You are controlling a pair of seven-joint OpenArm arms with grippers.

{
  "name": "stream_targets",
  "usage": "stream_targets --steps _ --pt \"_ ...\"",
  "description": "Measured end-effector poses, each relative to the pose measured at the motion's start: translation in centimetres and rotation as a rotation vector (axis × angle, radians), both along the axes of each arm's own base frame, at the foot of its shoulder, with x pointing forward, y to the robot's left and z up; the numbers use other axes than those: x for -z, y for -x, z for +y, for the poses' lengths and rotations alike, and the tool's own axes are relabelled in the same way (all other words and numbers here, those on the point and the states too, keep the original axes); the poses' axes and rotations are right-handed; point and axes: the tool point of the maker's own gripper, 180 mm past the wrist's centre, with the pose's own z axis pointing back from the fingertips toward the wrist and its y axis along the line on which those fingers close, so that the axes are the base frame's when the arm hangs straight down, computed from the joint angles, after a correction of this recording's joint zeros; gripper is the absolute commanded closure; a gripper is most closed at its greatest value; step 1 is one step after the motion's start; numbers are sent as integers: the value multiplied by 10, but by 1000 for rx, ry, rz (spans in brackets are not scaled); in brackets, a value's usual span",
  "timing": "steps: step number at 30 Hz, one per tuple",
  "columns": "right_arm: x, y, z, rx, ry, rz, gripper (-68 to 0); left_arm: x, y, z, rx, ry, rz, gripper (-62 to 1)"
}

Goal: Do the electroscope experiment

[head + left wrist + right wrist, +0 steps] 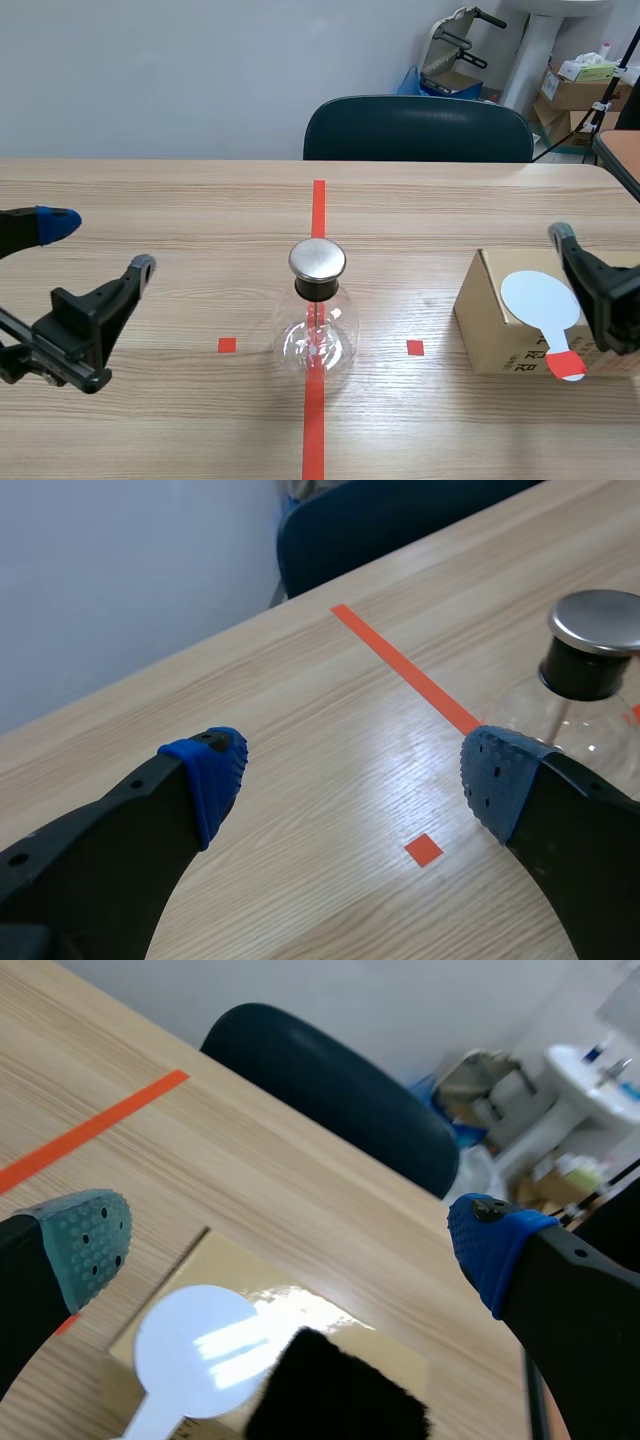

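Left gripper (98,245) first: fingers spread wide, nothing between them, hanging well above the desk (180,200). The electroscope (317,305) is not in that gap. It stands ahead of the fingers and off past one of them, well apart from the pads. It's a round glass flask, bolt upright on the orange tape line, with its long axis vertical and the metal cap (317,260) pointing straight up.

Moving across, a cardboard box (490,310) carries the white paddle (540,298). It lies flat, round disc toward the far side of the desk and red handle (565,365) pointing back toward the robot, long axis running along that line. A black fuzzy pad (335,1390) sits just beside the disc.

Right gripper (290,1245): fingers wide open too, holding nothing, poised above the box with the disc below the gap, nearer the grey-green pad.

By my reading this is the opening step, with the paddle pickup not yet made. The next move calls for the right fingers to come down and close on the narrow handle end, a thin flat target. Then the disc goes over to that cap.
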Motion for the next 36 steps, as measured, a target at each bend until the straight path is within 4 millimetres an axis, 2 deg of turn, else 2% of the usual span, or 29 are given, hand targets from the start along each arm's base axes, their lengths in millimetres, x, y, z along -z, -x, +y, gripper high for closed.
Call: stream_targets --steps 6,13,26,36 --pt "-13 -19 21 -58 -103 54 -679 -10 15 11 -9 35 -62 -460" --pt "-7 -31 38 -51 -162 100 -679 -11 38 14 -11 82 -73 -460" --pt "-3 -31 38 -33 -176 119 -679 -12 46 10 9 105 -79 -460" --pt "-5 -31 38 -36 -179 112 -679 -9 50 3 60 29 -95 -460"
